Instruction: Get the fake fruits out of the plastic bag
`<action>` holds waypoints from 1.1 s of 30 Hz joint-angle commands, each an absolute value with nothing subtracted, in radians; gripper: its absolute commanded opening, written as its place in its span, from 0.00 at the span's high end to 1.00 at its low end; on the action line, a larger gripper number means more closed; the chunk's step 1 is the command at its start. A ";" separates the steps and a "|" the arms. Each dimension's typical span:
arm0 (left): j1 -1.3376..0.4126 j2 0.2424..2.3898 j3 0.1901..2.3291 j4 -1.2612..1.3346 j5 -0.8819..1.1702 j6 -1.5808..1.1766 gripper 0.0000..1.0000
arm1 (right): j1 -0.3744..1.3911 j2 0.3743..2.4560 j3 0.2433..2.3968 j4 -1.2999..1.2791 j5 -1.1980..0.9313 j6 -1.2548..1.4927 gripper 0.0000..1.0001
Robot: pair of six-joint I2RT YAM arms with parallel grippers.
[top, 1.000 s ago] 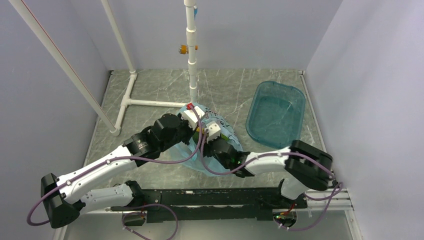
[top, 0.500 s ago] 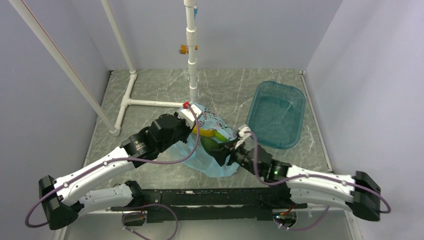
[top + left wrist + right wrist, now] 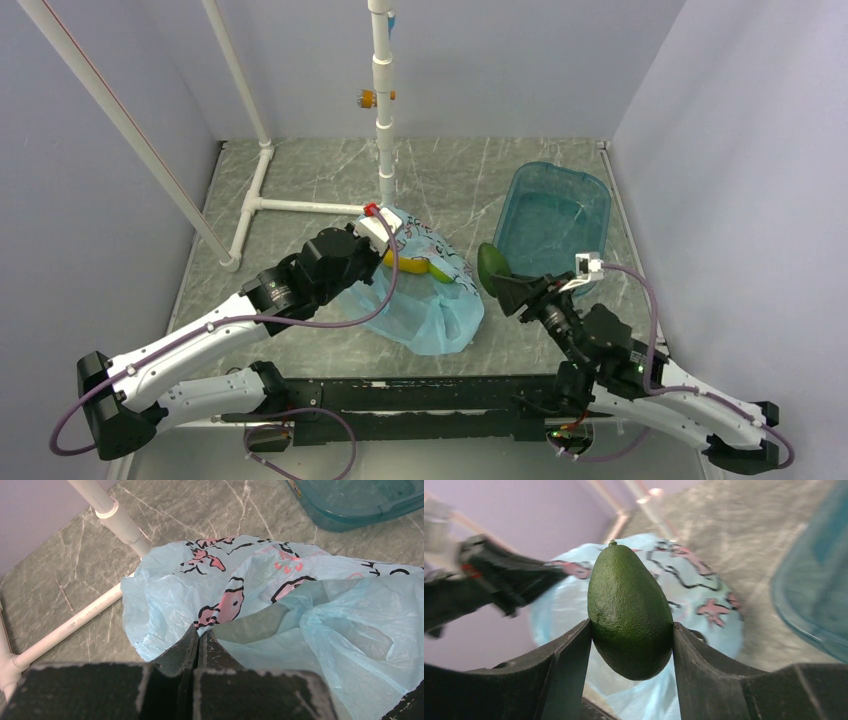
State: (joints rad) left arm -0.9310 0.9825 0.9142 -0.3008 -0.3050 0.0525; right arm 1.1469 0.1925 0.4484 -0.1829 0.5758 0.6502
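The right end effector, half-open and clamping the dark green oval plastic fruit just right of centre overhead, should lower it gently into the teal tub, clear of the crinkly light blue plastic bag whose rim the fully closed left end effector pinches.

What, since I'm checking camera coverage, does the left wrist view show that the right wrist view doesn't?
Left wrist only: a close view of the left claw's tips shut on the rim of the plastic bag. Right wrist only: the dark green fruit clamped in the right claw, clear of the bag. Both: the bag's pink print, the teal tub, the marbled table.
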 commanded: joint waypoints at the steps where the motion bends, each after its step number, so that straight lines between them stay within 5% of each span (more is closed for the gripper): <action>1: -0.937 0.975 0.940 -0.285 -0.319 0.063 1.00 | 1.149 0.358 0.582 -0.464 0.836 0.746 1.00; 8: -0.936 0.979 0.941 -0.287 -0.317 0.063 1.00 | 1.062 0.740 0.821 -0.750 1.020 0.913 1.00; 16: -0.937 0.974 0.940 -0.290 -0.319 0.067 1.00 | 0.540 0.895 0.842 -0.517 0.520 0.693 1.00; 26: -0.939 0.971 0.943 -0.291 -0.310 0.074 1.00 | 0.336 1.136 0.874 -0.450 0.352 0.675 1.00; 33: -0.939 0.972 0.940 -0.287 -0.312 0.075 1.00 | 0.281 1.270 0.875 -0.370 0.295 0.669 0.89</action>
